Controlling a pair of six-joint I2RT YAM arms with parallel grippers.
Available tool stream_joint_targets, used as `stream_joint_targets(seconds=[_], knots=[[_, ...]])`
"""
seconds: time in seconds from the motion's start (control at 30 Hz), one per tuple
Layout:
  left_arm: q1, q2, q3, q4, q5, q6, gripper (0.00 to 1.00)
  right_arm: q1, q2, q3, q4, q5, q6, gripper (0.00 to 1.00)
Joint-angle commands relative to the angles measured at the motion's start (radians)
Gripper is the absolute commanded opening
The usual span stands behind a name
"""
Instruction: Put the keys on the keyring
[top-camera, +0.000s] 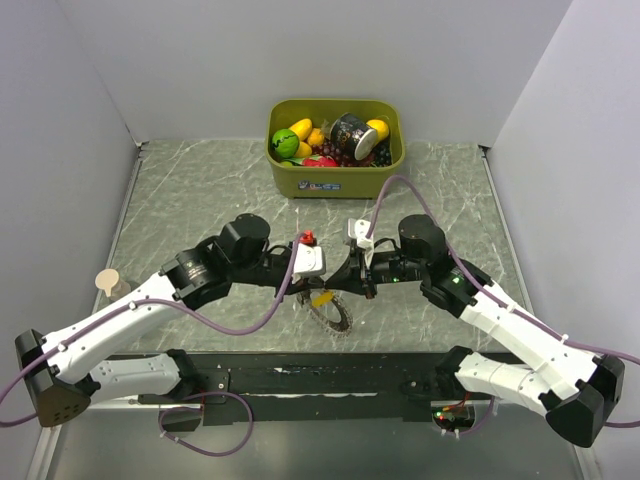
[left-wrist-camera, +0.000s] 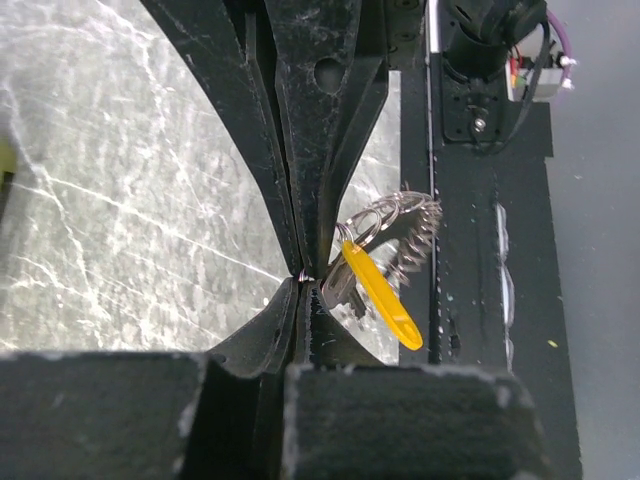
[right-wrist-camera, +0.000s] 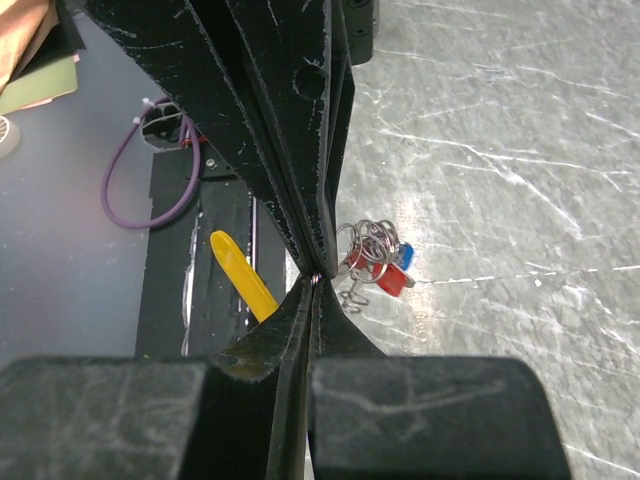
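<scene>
My left pincer (left-wrist-camera: 303, 278) and right pincer (right-wrist-camera: 314, 276) clamp the thin keyring (left-wrist-camera: 412, 225), which could slip free under uneven pull, dropping the yellow key (left-wrist-camera: 385, 300) hanging just beside my left tips.

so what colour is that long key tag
Yellow; the key tag shows best in the left wrist view.

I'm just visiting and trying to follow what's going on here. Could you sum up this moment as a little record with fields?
Setting: marble-patterned table, two robot arms meeting at its middle
Left gripper: shut, apparently pinching the keyring wire
Right gripper: shut, apparently on the same keyring
Keys at the ring: yellow key, red key, blue key
Back of table: green bin holding toy fruit
</scene>
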Motion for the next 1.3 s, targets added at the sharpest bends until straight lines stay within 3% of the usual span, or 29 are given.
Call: stream_joint_targets(seconds=[0.0, 0.03, 0.07, 0.17, 0.27, 0.37, 0.67, 1.13, 1.27], knots=[[-0.004, -0.066, -0.051, 0.164, -0.027, -0.034, 0.01, 0.002, -0.043, 0.04, 0.114, 0.03, 0.025, 0.06], [-0.002, -0.078, -0.065, 0.195, -0.041, -0.044, 0.01, 0.002, -0.05, 0.036, 0.123, 0.048, 0.046, 0.11], [-0.004, -0.091, -0.079, 0.224, -0.058, -0.056, 0.01, 0.0, -0.062, 0.034, 0.135, 0.076, 0.062, 0.26], [-0.005, -0.138, -0.131, 0.312, -0.105, -0.088, 0.01, -0.017, -0.089, 0.029, 0.152, 0.146, 0.113, 0.53], [-0.004, -0.183, -0.185, 0.407, -0.137, -0.12, 0.01, -0.036, -0.105, 0.04, 0.151, 0.16, 0.143, 0.67], [-0.009, -0.221, -0.231, 0.462, -0.159, -0.139, 0.01, -0.049, -0.111, 0.051, 0.137, 0.168, 0.163, 0.73], [-0.022, -0.258, -0.286, 0.585, -0.269, -0.173, 0.01, -0.05, -0.051, 0.12, 0.069, 0.162, 0.264, 0.73], [-0.045, -0.204, -0.251, 0.555, -0.406, -0.159, 0.01, 0.0, 0.029, 0.184, -0.01, 0.392, 0.422, 0.72], [-0.05, -0.209, -0.249, 0.555, -0.418, -0.15, 0.01, 0.008, 0.061, 0.201, -0.035, 0.425, 0.433, 0.63]])
